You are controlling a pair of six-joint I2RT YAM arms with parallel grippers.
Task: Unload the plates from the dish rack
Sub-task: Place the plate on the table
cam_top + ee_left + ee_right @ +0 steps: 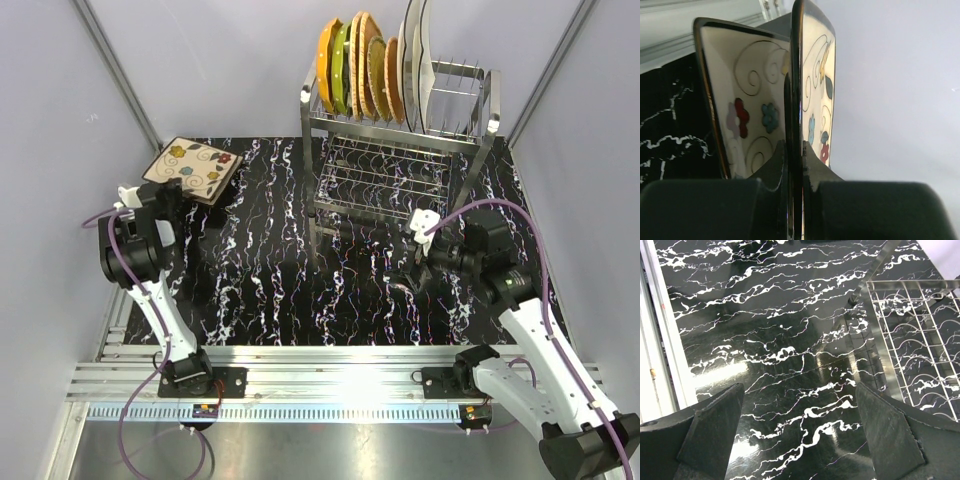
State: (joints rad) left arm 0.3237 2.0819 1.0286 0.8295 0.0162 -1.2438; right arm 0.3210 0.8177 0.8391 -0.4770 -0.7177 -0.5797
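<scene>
At the far-left corner of the table (pixel 270 290), with your left pincer (pixel 794 152) clenched on the square floral plate (pixel 190 165), lower it flat before letting go; your right pincer (pixel 799 390) hangs released.

- Desk (pixel 260 300) topped in glossy black marble pattern with white veins.
- Plain pale grey walls (pixel 230 60) enclose three sides.
- Bright glare on the aluminium rails (pixel 330 378) along the near edge.
</scene>
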